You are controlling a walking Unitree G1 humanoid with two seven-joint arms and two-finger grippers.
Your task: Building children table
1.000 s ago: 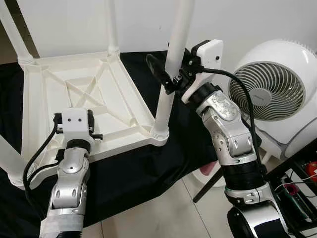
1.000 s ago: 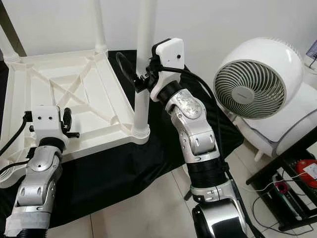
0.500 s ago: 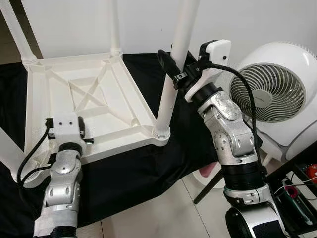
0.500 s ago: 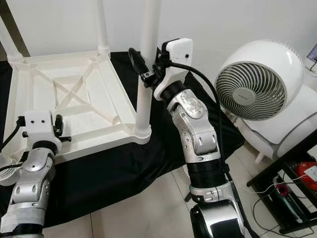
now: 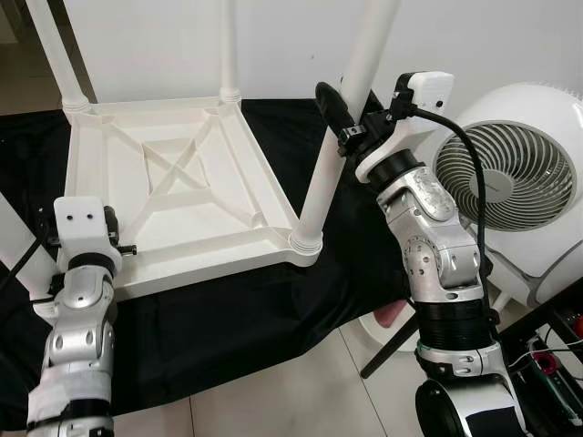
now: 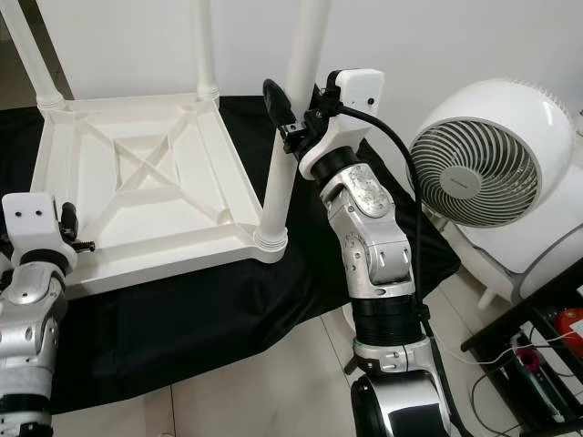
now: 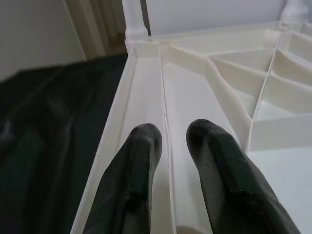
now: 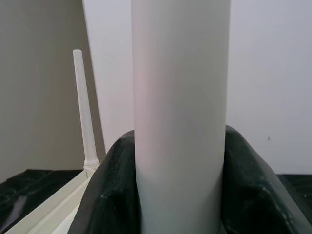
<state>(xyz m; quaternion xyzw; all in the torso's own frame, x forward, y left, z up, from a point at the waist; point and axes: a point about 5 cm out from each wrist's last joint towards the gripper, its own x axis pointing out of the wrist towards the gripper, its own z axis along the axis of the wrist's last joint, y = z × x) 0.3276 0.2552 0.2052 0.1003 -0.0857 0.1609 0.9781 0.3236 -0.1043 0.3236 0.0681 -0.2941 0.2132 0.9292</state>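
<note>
One table leg (image 5: 342, 150) — socketed in upturned table (image 5: 173, 196) — clamped by right claw (image 5: 351, 123).

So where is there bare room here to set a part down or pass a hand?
Bare black cloth lies in front of the upturned table, between the two arms. Light floor beyond it is bare too. It is crowded by the near leg, gripped by the right end effector, with the fan close beside.

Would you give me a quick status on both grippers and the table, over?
Right gripper shut on near-right table leg. Left gripper open, over upturned tabletop rim. Legs seated in their corners. Fan close beside right arm.
</note>
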